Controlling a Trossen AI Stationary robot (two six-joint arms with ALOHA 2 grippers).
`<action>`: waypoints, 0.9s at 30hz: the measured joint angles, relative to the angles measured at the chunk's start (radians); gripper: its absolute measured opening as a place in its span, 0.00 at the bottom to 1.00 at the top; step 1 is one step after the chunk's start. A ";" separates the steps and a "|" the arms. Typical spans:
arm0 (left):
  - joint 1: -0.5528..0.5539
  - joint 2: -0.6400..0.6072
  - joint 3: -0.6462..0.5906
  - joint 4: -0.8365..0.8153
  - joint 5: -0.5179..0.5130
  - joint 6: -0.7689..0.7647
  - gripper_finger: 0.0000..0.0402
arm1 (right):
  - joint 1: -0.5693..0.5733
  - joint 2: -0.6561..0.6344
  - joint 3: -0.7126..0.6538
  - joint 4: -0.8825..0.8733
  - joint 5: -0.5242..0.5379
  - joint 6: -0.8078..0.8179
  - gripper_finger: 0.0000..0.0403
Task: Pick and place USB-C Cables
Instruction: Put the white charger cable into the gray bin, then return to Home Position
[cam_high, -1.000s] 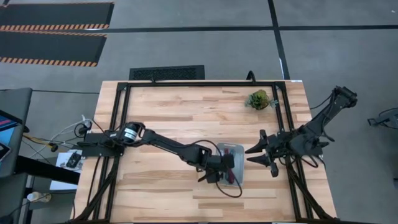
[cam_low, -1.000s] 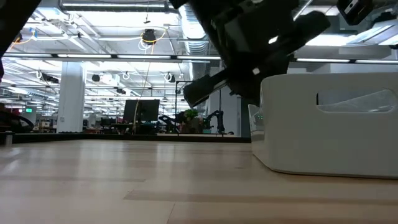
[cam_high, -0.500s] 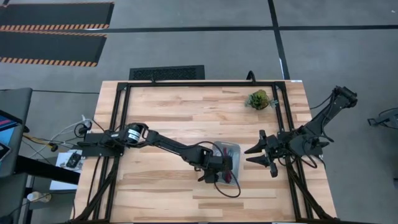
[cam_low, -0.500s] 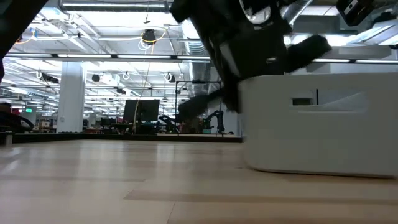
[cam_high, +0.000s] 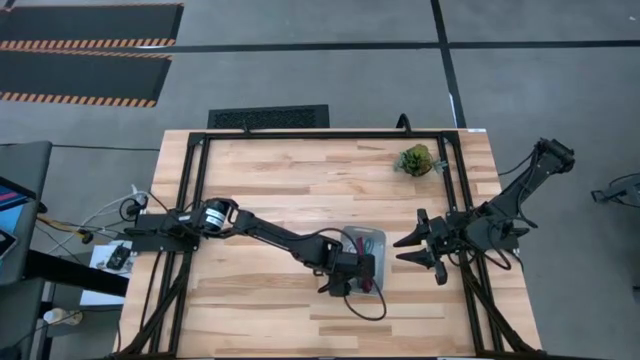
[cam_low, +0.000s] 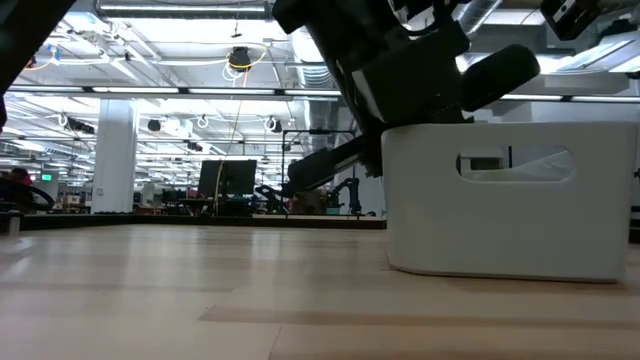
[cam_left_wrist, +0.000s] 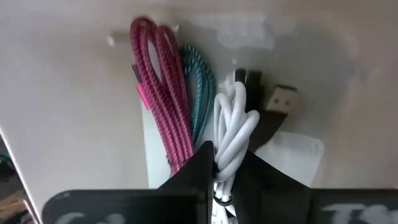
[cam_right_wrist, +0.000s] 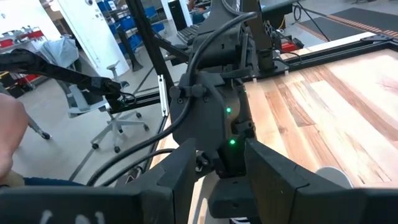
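Note:
The pale tray (cam_high: 373, 239) stands near the table's middle; in the low view the tray (cam_low: 500, 220) shows its side wall with a handle slot. In the left wrist view it holds the dark red cable (cam_left_wrist: 160, 106), the teal cable (cam_left_wrist: 200, 84), the white cable (cam_left_wrist: 235, 121) and the black cable's plug end (cam_left_wrist: 268, 104), lying side by side on the tray's floor. My left gripper (cam_left_wrist: 225, 154) reaches down into the tray and is shut on the white cable. My right gripper (cam_high: 412, 250) waits open to the tray's right. My left gripper pinches the white cable's bundle at its looped end (cam_left_wrist: 230, 163) between the two fingers, which come from above, pointing down into the tray. The rest of the bundle lies on the tray's floor beside the teal cable.
A small green plant (cam_high: 414, 160) stands near the table's far right corner. The black frame rail (cam_high: 320, 135) runs around the tabletop. Bare wood lies to the tray's left and far side. My left arm (cam_right_wrist: 211, 99) fills the right wrist view.
My left gripper has moved slightly down, deeper into the tray. The tray has slid slightly toward the table's left and turned a little, so the low view now shows its whole slotted side wall. The right arm has kept still.

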 joint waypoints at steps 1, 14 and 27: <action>0.000 0.000 0.000 0.000 0.006 -0.002 0.07 | 0.000 0.000 0.000 0.000 0.000 0.000 0.40; -0.016 0.000 0.014 -0.010 -0.119 -0.129 0.43 | 0.000 0.000 0.000 0.000 0.000 0.000 0.50; -0.017 0.000 0.358 -0.347 -0.147 -0.464 0.52 | 0.000 -0.024 0.000 0.022 -0.001 0.038 0.48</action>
